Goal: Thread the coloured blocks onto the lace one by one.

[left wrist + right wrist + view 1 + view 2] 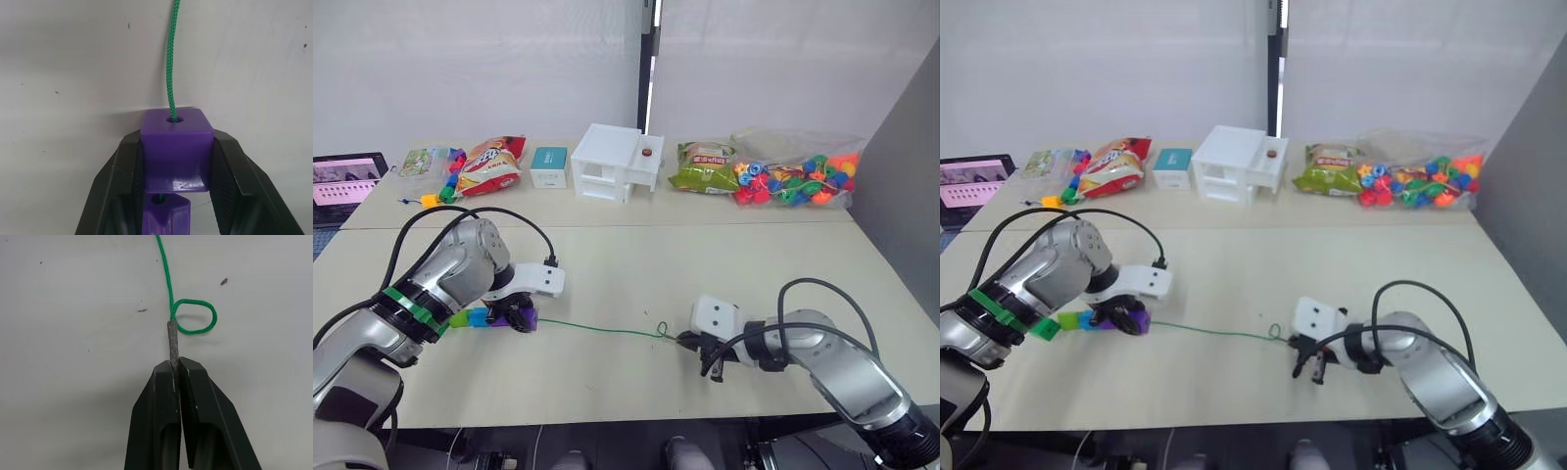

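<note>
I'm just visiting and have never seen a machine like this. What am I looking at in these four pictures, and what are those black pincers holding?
It is a humanoid robot with two arms, each ending in a two-fingered black gripper. Two pictures come from cameras in its head, looking down over a pale table. The other two come from cameras on its wrists, looking along the fingers.

The left gripper is closed on a purple block, with a second purple block just behind it and blue and green blocks further along. A thin green lace runs out through the hole in the held block and across the table. The right gripper pinches the lace's stiff grey tip, just past a small loop in the cord.

At the table's far edge lie snack bags, a white box and a clear bag of coloured beads.
</note>
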You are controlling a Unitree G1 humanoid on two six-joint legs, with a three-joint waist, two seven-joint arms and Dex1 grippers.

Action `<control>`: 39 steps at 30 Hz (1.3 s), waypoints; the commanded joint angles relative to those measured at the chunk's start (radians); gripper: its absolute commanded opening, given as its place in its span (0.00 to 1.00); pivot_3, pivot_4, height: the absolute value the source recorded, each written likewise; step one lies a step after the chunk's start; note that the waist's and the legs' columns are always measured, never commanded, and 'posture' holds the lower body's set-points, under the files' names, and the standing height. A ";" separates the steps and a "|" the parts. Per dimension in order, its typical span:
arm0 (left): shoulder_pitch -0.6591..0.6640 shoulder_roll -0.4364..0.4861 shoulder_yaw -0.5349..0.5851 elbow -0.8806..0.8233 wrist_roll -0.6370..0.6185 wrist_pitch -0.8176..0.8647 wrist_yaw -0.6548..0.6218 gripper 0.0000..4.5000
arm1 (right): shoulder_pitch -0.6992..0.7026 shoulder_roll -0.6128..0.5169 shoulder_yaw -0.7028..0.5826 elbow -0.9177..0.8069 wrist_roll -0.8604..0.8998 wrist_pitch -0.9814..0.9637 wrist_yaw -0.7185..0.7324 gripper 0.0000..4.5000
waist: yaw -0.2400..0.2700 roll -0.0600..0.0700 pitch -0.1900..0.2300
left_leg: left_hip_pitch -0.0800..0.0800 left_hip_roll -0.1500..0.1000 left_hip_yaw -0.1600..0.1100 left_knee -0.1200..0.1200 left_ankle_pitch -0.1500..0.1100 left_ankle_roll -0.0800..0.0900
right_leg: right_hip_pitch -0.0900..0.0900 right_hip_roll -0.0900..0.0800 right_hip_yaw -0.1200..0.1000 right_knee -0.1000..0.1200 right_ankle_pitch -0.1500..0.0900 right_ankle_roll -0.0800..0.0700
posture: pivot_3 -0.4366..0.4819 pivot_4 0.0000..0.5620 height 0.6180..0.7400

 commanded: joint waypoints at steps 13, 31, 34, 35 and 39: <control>0.233 0.166 0.171 0.047 0.054 -0.110 0.033 0.27 | 0.119 -0.204 -0.208 0.210 -0.088 -0.192 -0.022 0.00 | -0.030 0.002 -0.001 | 0.006 0.001 0.003 -0.002 0.000 0.001 | 0.002 0.001 0.002 0.006 -0.001 -0.001 | 0.48 0.27 1.00; 0.338 0.131 0.240 -0.065 0.068 -0.136 0.048 0.27 | 0.077 -0.079 -0.065 0.250 -0.146 -0.178 -0.008 0.00 | -0.030 0.002 -0.005 | 0.009 0.002 0.003 -0.001 -0.001 0.001 | 0.004 0.002 0.003 0.006 -0.001 -0.001 | 0.48 0.27 1.00; 0.359 0.134 0.256 -0.072 0.065 -0.182 0.062 0.27 | 0.084 -0.048 -0.072 0.269 -0.154 -0.176 -0.029 0.16 | -0.029 0.001 -0.006 | 0.010 0.002 0.004 -0.001 -0.001 0.001 | 0.005 0.002 0.003 0.006 -0.001 -0.001 | 0.48 0.27 1.00; 0.365 0.132 0.266 -0.075 0.061 -0.193 0.068 0.27 | 0.090 -0.047 -0.077 0.269 -0.153 -0.179 -0.027 0.22 | -0.029 0.001 -0.006 | 0.012 0.002 0.004 -0.002 -0.001 0.001 | 0.006 0.002 0.003 0.006 -0.001 -0.001 | 0.48 0.27 1.00; 0.392 0.112 0.336 -0.091 0.009 -0.211 0.100 0.50 | 0.100 -0.053 -0.125 0.247 -0.134 -0.175 -0.015 0.52 | -0.024 0.001 -0.006 | 0.019 0.002 0.004 -0.002 -0.002 0.004 | 0.014 0.002 0.003 0.005 -0.003 -0.002 | 0.48 0.27 1.00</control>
